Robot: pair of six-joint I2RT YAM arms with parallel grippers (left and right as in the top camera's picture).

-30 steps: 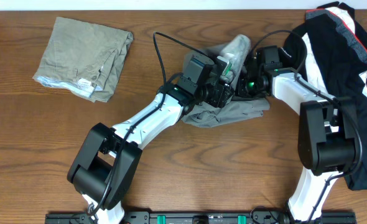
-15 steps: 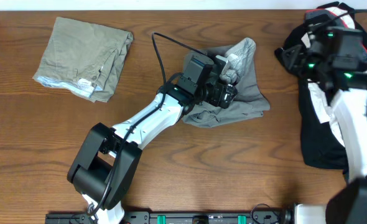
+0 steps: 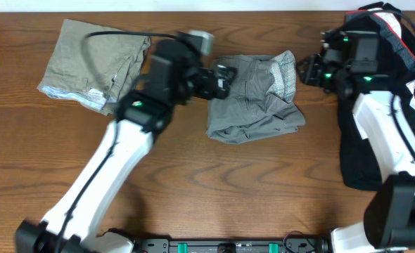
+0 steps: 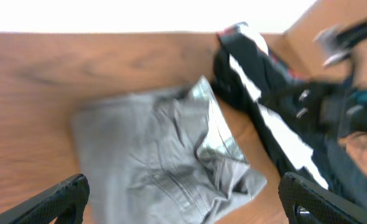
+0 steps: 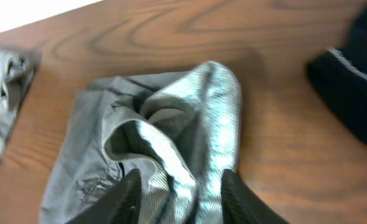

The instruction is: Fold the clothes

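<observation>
Well to the left of the grey shorts (image 3: pixel 253 98), and a little farther back on the table (image 3: pixel 193 183), the khaki shorts (image 3: pixel 88 63) lie folded into a rough square, apart from everything else.

My left gripper (image 4: pixel 183 190) sits just at the left edge of the grey shorts, pointed across them. Its fingers (image 4: pixel 59 199) are spread wide with nothing between them, and my wrist camera sees the cloth lying slack below. From overhead I cannot tell whether a fingertip touches the hem.

The grey shorts rest near the middle of the table in a crumpled, roughly square heap. They are not flat: folds run across the front, and at the back right corner a paler, shinier inner side is turned up and out in a loose loop.

My right gripper (image 5: pixel 180 183) is just to the right of that turned-up corner, facing it. Its fingers (image 5: pixel 127 193) stand moderately apart and grip nothing. In my wrist view the pale fold shows between them, but overhead they look clear of the cloth.

Well to the right of the grey shorts lies the black top (image 3: pixel 404 42), its white and red stripes showing. My right arm (image 3: pixel 376 126) crosses over it.
</observation>
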